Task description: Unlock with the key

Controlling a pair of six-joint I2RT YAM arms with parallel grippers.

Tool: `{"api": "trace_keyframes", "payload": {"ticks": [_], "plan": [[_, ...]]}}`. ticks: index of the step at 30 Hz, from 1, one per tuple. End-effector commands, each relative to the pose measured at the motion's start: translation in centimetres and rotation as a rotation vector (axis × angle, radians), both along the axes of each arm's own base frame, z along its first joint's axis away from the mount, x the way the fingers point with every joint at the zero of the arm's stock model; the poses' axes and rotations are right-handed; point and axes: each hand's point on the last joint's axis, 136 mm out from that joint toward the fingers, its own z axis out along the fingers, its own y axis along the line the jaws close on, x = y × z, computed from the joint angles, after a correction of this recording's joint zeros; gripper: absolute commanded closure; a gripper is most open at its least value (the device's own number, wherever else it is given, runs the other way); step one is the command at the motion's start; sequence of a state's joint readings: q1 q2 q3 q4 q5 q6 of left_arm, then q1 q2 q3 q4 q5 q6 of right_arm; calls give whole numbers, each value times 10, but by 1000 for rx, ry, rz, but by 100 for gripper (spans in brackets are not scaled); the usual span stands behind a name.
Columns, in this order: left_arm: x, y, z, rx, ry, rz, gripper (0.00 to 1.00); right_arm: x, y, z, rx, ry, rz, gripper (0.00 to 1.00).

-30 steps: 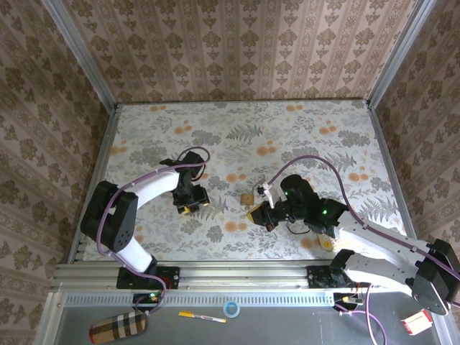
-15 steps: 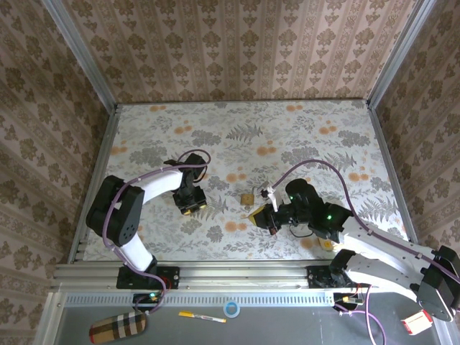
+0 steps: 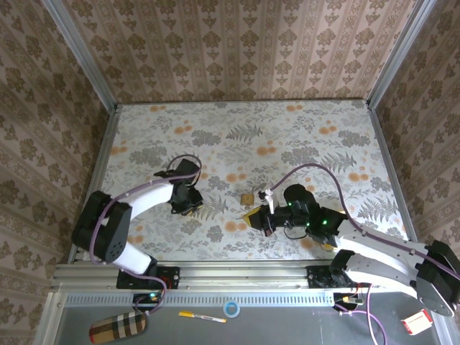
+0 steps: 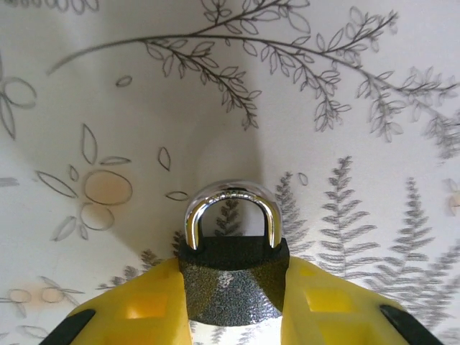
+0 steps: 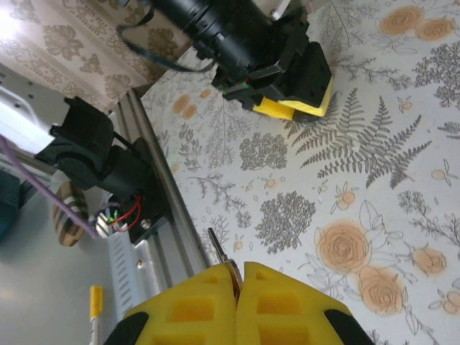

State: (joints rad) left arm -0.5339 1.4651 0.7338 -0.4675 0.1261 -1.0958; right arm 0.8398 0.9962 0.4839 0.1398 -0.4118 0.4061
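On a flower-patterned table point(image 3: 323, 136), walled on three sides with patterned paper, two robot arms are seen partway through unlocking a padlock with a key. The left arm point(image 3: 144, 195) is bent in over the left half of the cloth, while the right arm point(image 3: 374, 241) is stretched in towards the middle.

The left gripper point(image 3: 189, 203) is set low over the cloth. In its wrist view the yellow fingers point(image 4: 144, 309) are seen partly closed, pressed against both sides of the padlock point(image 4: 231, 291). The silver shackle point(image 4: 231, 198) is left pointing away from the wrist and looks fully seated, so the lock is judged not yet opened.

The right gripper point(image 5: 238, 272) is shut tight, with the key point(image 5: 217, 246) pinched between its pads. The thin metal blade is left showing beyond the fingertips; the head is only partly hidden between them. The key is thus held near the middle of the table, some way from the padlock. A small brass-coloured object point(image 3: 247, 198) is seen lying on the cloth between the two grippers; what it is cannot be told.

The step in hand is judged to be securing the lock so that the key can be brought to it. The keyhole is not shown. If it is at the end opposite the shackle, the padlock will need to be raised or turned before the blade can be lined up and inserted.
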Motion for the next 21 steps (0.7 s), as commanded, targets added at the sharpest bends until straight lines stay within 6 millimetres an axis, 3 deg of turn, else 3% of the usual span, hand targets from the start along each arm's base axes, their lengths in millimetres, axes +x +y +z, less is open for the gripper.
{"api": "trace_keyframes", "payload": {"ticks": [1,4,9,14,21], "plan": [[24,-58,43,-407,-155,114,89,27,14,22,58,-93,-102,100],[26,-60,76,-559,-239,216,91,43,21,21,53,-135,-152,100],[18,-53,102,-734,-293,379,91,69,42,10,6,-173,-179,100],[6,-42,113,-820,-296,484,94,89,56,8,22,-212,-218,100],[-10,-23,112,-817,-290,550,95,103,77,3,46,-219,-222,100]]}}
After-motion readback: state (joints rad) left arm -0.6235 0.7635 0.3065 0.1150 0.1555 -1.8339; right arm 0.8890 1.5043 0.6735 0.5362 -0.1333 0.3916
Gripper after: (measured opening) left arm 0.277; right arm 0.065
